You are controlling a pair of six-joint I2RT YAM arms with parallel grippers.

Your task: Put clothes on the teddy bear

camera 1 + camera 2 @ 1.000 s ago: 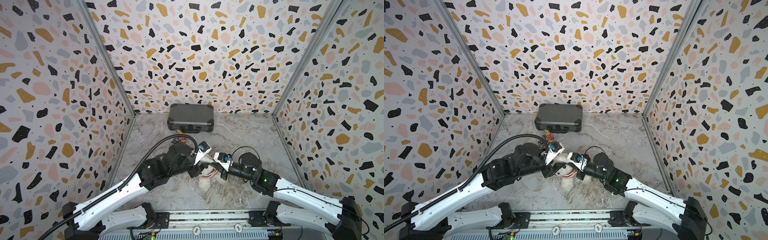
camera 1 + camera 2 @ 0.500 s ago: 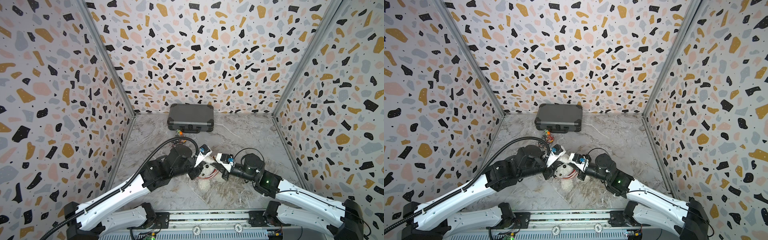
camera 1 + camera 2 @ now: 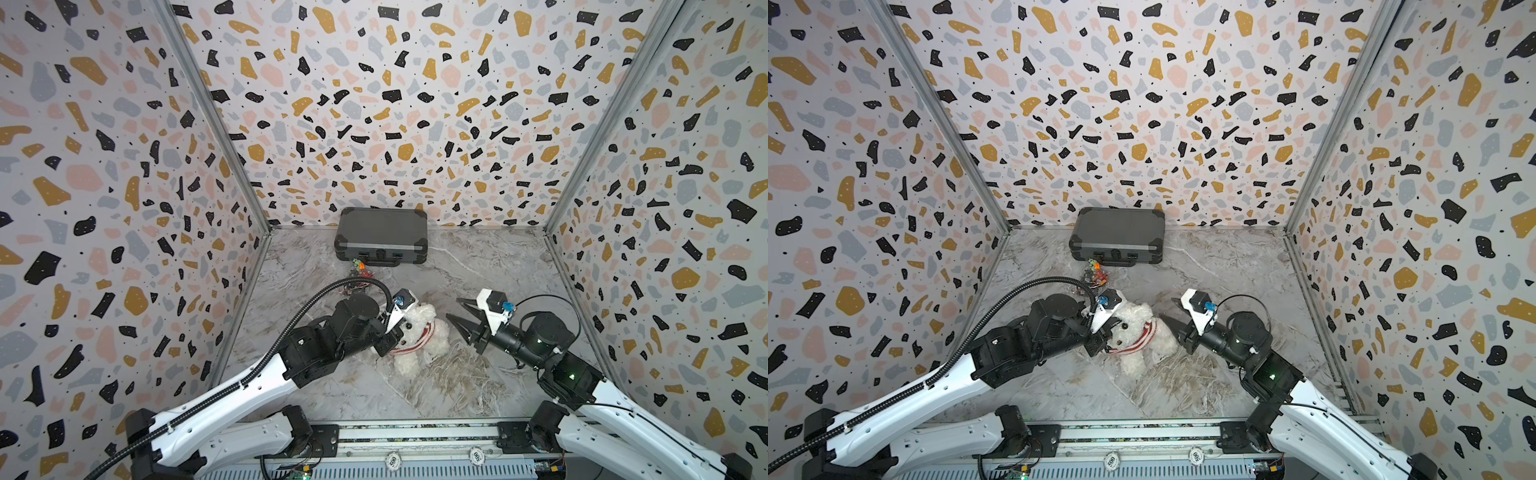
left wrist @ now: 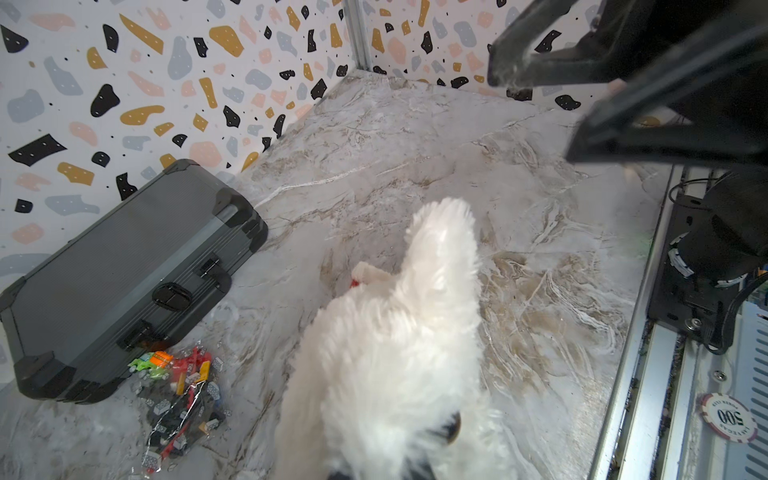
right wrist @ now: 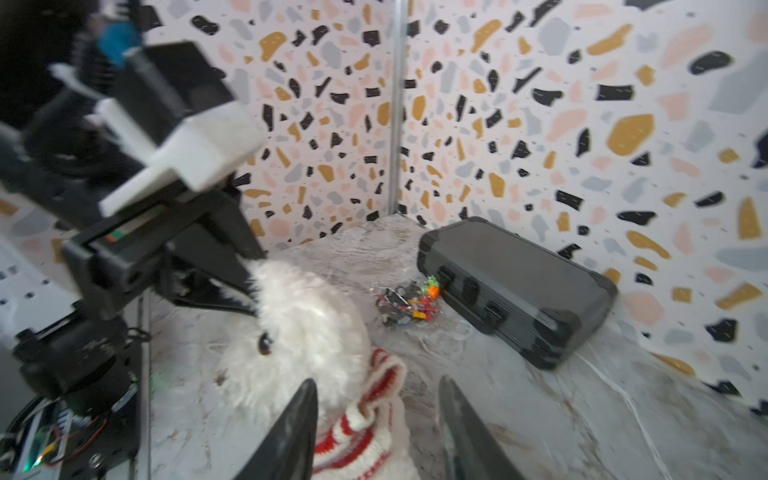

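1. Jaws of the left gripper [image 3: 393,336] are pressed together, pinching fur at the head of the teddy bear [image 3: 415,322].
2. Right gripper [image 3: 453,308] has its jaws spread with nothing between them. It is just right of the bear, not touching.
3. Bear is on the marble floor [image 3: 478,266], near centre, between both grippers, one leg pointing near.
4. Striped sweater [image 5: 365,436] is bunched around the neck and upper chest; the lower body is bare fur.
5. Step, judged: pulling the sweater down, mid-task. Cannot tell if the arms are in the sleeves.
6. Next move calls for the right gripper to close on the sweater hem and draw it toward the legs while the left steadies the head.
7. Grey case [image 3: 380,239] and bag of toy bricks [image 3: 360,269] are far, side by side.
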